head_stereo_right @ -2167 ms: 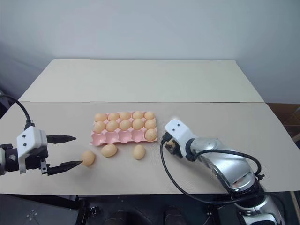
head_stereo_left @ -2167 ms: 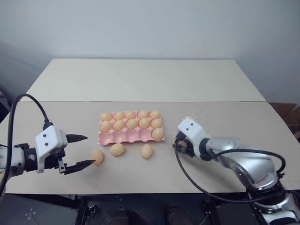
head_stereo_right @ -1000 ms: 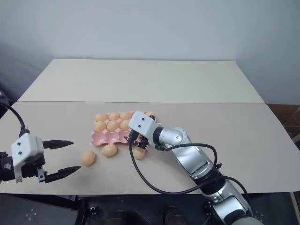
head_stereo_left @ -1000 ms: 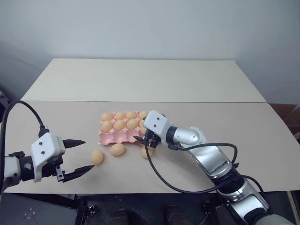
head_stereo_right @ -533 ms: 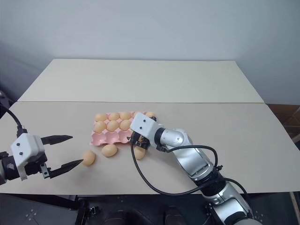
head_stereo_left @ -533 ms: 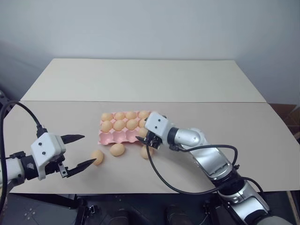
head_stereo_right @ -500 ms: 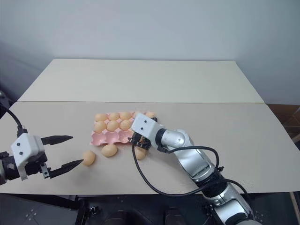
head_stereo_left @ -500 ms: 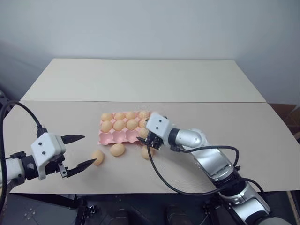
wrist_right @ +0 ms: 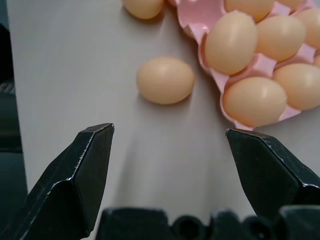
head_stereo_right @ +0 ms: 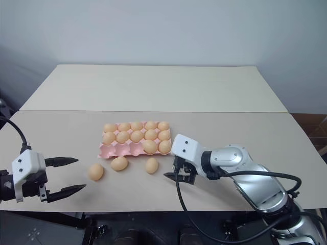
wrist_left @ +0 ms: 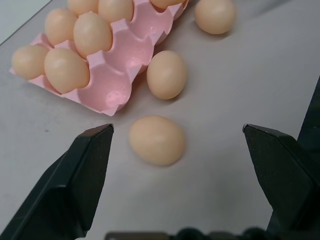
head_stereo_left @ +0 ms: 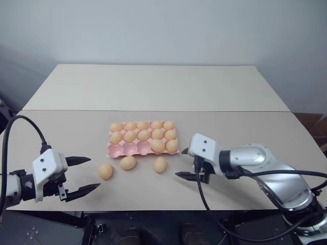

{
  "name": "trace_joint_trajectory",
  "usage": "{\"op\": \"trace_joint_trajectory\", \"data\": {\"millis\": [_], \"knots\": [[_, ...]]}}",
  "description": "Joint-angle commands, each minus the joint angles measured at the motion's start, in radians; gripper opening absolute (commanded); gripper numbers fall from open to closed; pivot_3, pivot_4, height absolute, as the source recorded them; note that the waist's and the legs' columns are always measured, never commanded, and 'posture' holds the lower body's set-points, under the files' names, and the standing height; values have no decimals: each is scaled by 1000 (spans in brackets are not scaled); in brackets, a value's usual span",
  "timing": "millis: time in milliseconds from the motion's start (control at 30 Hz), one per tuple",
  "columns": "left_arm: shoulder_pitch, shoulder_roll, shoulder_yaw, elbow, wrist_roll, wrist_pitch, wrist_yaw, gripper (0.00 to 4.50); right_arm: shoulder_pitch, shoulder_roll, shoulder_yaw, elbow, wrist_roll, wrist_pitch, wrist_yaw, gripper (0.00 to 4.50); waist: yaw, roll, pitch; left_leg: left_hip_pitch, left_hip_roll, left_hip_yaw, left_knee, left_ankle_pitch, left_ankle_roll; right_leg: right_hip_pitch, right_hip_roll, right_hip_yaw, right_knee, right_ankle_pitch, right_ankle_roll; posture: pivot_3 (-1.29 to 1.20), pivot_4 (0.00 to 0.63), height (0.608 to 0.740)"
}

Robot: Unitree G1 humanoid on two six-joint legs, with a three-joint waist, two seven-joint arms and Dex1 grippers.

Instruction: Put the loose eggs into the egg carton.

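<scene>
head view: i see the flat pink moulded egg carton (head_stereo_left: 143, 140) mid-frame, three pale orange-tan loose eggs (head_stereo_left: 127, 163) on the beige table (head_stereo_left: 245, 132) below it. left wrist view: left gripper (wrist_left: 177, 145) spread, empty. right wrist view: right gripper (wrist_right: 170, 145) spread, empty.

My two head eyes looked forward and down over the whole bench (head_stereo_left: 153, 92), while both wrist cameras sat close above it, sharing the egg carton (head_stereo_left: 138, 148) and nearby loose eggs (head_stereo_left: 160, 164).
</scene>
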State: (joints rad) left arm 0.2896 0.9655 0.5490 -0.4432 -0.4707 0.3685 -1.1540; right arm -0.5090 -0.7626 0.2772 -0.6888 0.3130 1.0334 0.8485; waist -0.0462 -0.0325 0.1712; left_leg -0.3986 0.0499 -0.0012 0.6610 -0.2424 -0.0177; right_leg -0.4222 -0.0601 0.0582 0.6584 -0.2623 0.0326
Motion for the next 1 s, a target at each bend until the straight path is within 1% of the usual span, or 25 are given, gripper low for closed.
{"op": "trace_joint_trajectory", "data": {"millis": [33, 133, 267, 367, 500, 633, 733, 1000], "knots": [[-6, 18, 27, 4, 9, -25, -11, 4500, -4, -16, -32, -34, 22, -28, 2, 4169, 1, 0, 0, 0, 0, 0, 0, 0, 0, 0, 0, 0, 0, 0, 0, 0, 150, 740], [-12, 21, 21, 5, 11, -26, -8, 4500, -3, 5, -18, -38, 20, -31, -26, 4169, 2, 0, 0, 0, 0, 0, 0, 0, 0, 0, 0, 0, 0, 0, 0, 0, 150, 740], [-13, 20, 16, -1, 15, -23, -2, 4500, -21, 91, 32, -12, -6, -28, -107, 4169, 1, 0, 0, 0, 0, 0, 0, 0, 0, 0, 0, 0, 0, 0, 0, 0, 150, 740], [-12, 21, 18, -4, 18, -22, -2, 4500, -38, 168, 97, 25, -50, -39, -175, 4169, 1, 0, 0, 0, 0, 0, 0, 0, 0, 0, 0, 0, 0, 0, 0, 0, 150, 740], [-11, 17, 29, -14, 19, -9, 14, 4500, -53, 229, 181, 78, -139, -93, -253, 4169, 2, -1, 0, -1, 0, 0, 0, 0, 0, -1, 0, 0, 0, 0, 0, 0, 150, 740], [1, 22, 41, -17, 19, -7, 9, 4500, -59, 270, 213, 113, -163, -106, -268, 4169, 3, -1, 0, -1, 0, 0, 0, 0, 0, -1, 0, 0, 0, 0, 0, 0, 150, 740], [7, 20, 46, -22, 19, -5, 10, 4500, -59, 277, 246, 131, -184, -120, -267, 4169, 3, -1, 0, -1, 0, 0, 0, 0, 0, -1, 0, 0, 0, 0, 0, 0, 150, 740], [-6, 21, 33, -16, 26, -9, 14, 4500, -51, 305, 281, 191, -212, -144, -261, 4169, 1, -1, -1, -1, 0, 0, 0, 0, 0, -1, 0, 0, 0, 0, 0, 0, 150, 740]]}}
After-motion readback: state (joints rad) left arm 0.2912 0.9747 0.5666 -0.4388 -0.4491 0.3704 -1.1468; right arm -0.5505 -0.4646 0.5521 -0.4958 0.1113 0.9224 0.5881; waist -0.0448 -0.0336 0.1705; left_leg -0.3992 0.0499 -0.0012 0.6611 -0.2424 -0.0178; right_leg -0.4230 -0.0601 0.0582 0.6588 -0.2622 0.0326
